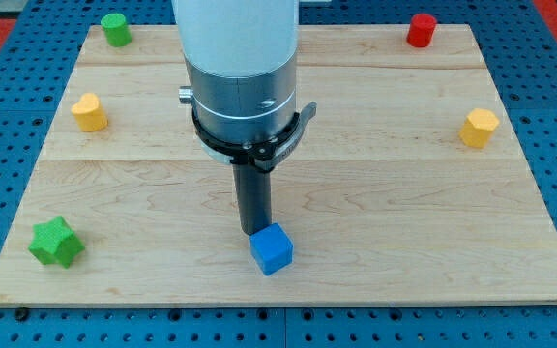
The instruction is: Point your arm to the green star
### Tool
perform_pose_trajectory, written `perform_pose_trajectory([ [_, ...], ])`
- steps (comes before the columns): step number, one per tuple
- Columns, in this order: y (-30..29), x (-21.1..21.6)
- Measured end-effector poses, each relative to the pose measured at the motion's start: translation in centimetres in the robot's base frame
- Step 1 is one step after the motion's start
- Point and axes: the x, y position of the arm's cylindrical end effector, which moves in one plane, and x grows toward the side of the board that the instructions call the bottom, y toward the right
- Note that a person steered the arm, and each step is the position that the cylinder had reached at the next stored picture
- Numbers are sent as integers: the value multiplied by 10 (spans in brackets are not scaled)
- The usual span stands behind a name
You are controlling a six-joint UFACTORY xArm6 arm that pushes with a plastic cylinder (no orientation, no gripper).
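Note:
The green star [56,242] lies near the view's bottom left corner of the wooden board [385,193]. My tip [255,231] stands at the bottom middle, far to the right of the star. A blue cube [272,249] sits right below the tip, touching or almost touching it.
A green cylinder-like block [116,29] is at the top left. A yellow heart [90,112] is at the left. A red cylinder [421,30] is at the top right. A yellow hexagon-like block [479,128] is at the right. The arm's body [240,68] covers the top middle.

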Motion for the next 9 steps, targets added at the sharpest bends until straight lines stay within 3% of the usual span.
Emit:
perform_pose_trajectory([
  [2, -71, -58],
  [3, -105, -65],
  [6, -215, -61],
  [9, -230, -39],
])
